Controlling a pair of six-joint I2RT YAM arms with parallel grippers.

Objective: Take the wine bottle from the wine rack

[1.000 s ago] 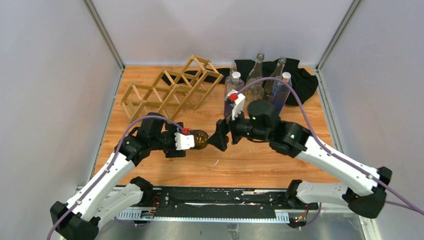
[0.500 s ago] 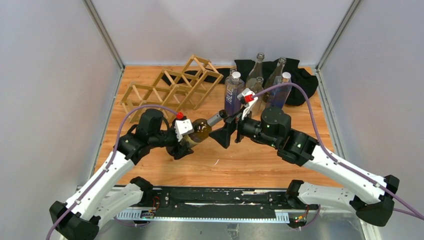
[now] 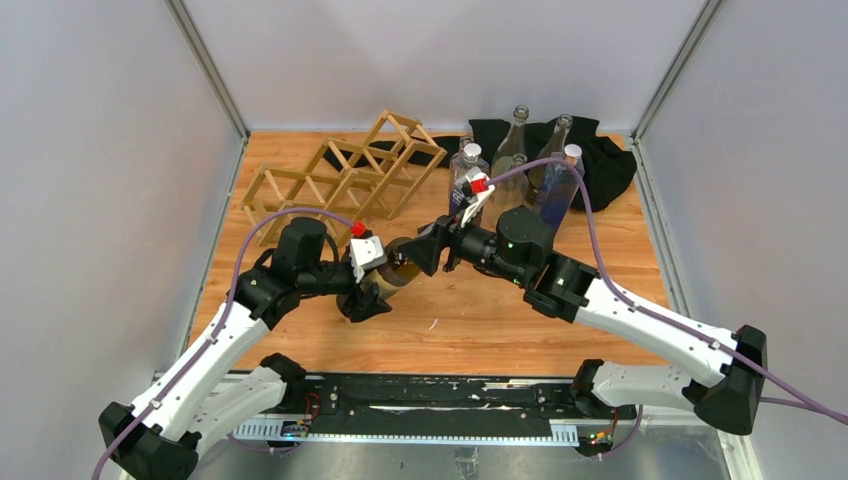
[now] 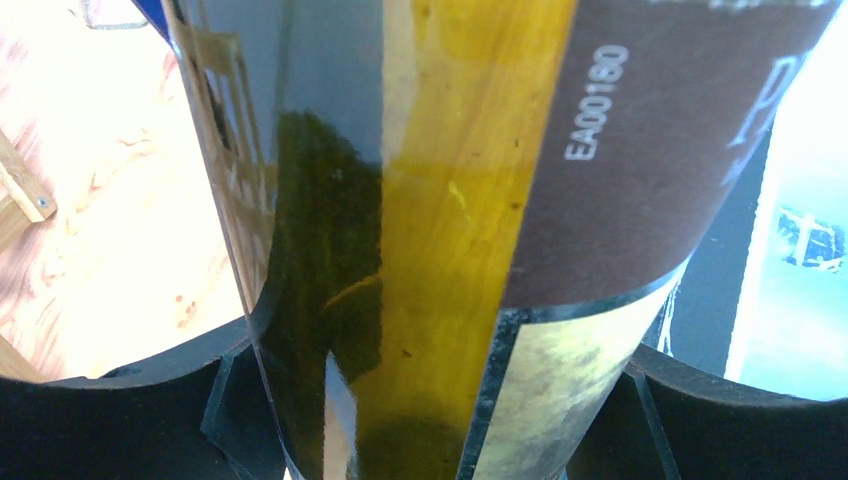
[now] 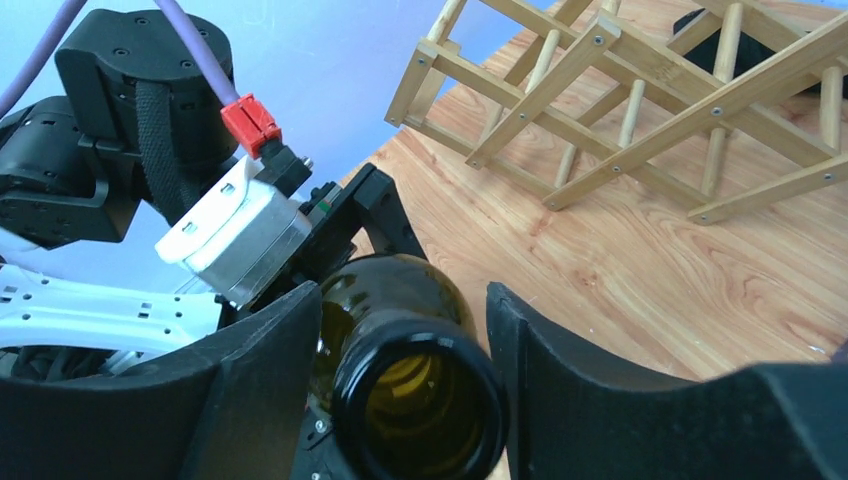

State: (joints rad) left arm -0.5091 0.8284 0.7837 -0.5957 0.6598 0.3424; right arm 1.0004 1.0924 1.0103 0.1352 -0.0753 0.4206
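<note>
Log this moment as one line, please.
left gripper: shut on dark amber glass wine bottle | right gripper: flanking neck | light-wood lattice rack: bottle off

Light: bright, even | overhead: sharp, soft shadows | left wrist: background blown out white around wine bottle [image 4: 440, 250]

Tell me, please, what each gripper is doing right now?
Left gripper: closed on the wine bottle, holding its body.
Right gripper: jaws around the bottle's neck; cannot tell whether they grip it.
</note>
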